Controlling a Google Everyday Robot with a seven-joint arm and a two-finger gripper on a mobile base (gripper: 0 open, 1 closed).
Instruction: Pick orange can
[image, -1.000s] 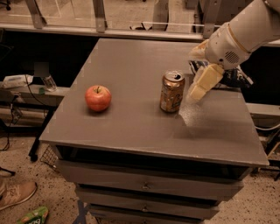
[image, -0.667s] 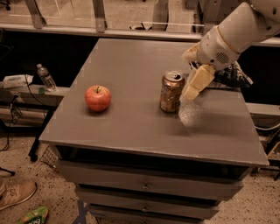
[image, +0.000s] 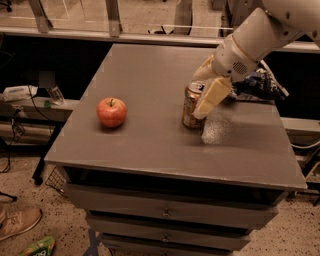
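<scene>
Now, at the left of the grey matte surface (image: 145, 60), the red apple (image: 111, 112) sits where it sat a second ago: round, smooth, glossy, with a short stem in its dimple. It is well apart from everything else and plays no part here.

Right of centre, the orange can (image: 191, 107) stands upright in the same spot as before. It is a small metal cylinder with orange-gold walls, pale label marks and a silver rim.

What has changed is the hand (image: 200, 92), which has slid leftward from beside the can until it overlaps it. Its cream, blocky fingers (image: 212, 95) are spread. One crosses in front of the can's right side and the other appears to lie behind the rim. I judge the can now sits between them, ungripped, so pressing together looks like the next step. Thin smooth metal could slip or tip if nudged.

Just right, a pale sheen marks the surface. Behind the arm lies a crinkled blue-and-white snack bag (image: 257, 85).
</scene>
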